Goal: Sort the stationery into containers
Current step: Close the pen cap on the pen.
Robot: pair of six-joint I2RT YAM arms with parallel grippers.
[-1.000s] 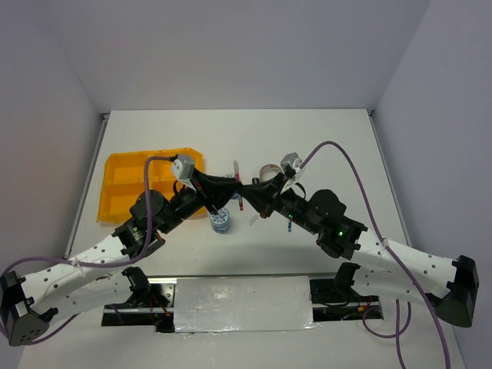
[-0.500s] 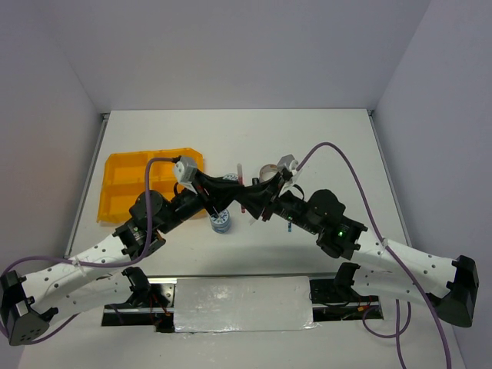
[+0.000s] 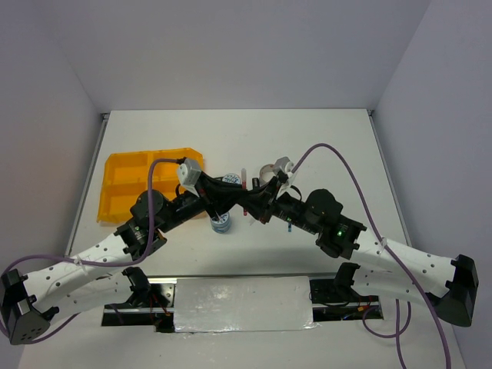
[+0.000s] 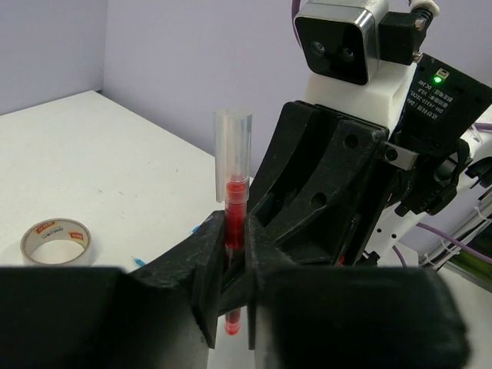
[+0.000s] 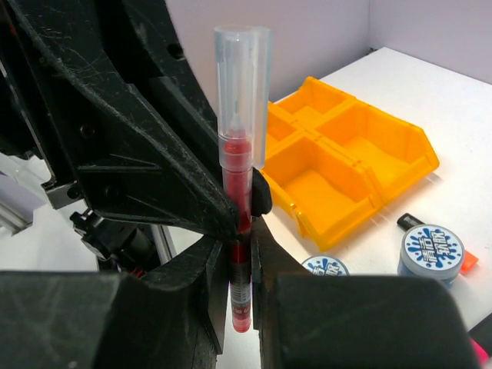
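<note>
A red pen (image 3: 244, 201) with a clear cap stands upright between both grippers above the table's middle. My left gripper (image 3: 233, 201) is opening around the pen's lower barrel (image 4: 235, 207). My right gripper (image 3: 254, 204) grips the same pen (image 5: 238, 169) from the other side. In each wrist view the other arm's fingers sit right against the pen. One blue-white tub lies just below the grippers. Two such tubs show in the right wrist view (image 5: 430, 250) (image 5: 324, 267). The yellow-orange tray (image 3: 104, 192) lies at the left, its compartments empty (image 5: 400, 138).
A grey tape ring (image 4: 55, 240) lies on the table behind the grippers, partly hidden in the top view (image 3: 267, 167). A black marker end (image 5: 407, 221) lies by the tubs. Purple cables arc over both arms. Walls close the table on three sides.
Both wrists have drawn closer together around the red pen and shifted slightly toward the near edge. The pen stays upright between them.
</note>
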